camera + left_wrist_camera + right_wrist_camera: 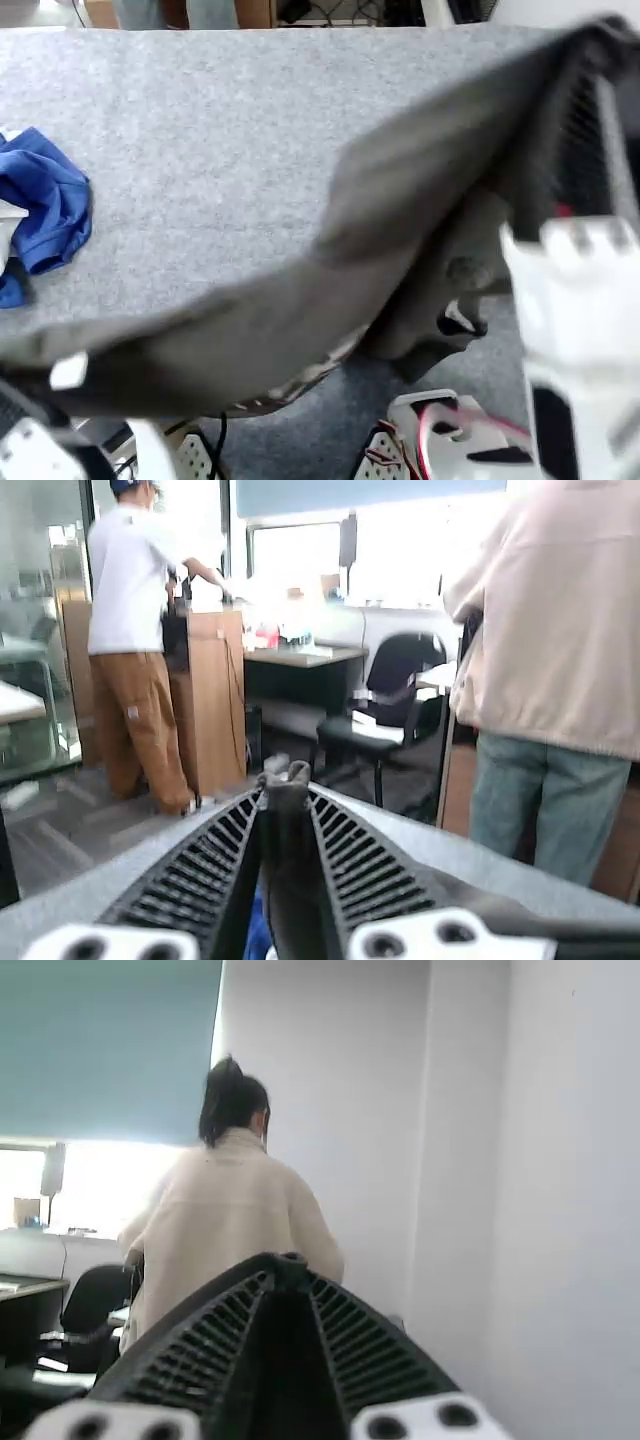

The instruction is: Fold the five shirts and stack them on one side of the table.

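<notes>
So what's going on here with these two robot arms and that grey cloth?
The two arms are holding a grey shirt up above the table, stretched out between them. The left gripper is pinched shut on a bit of the fabric, and the right gripper looks shut on it too. A blue shirt lies crumpled near one edge of the table, not yet folded.

The tabletop (200, 150) was lit softly and evenly from above; shadow was cast beneath the raised grey shirt (400, 230), and the windows (420, 560) were washed out by glare.
</notes>
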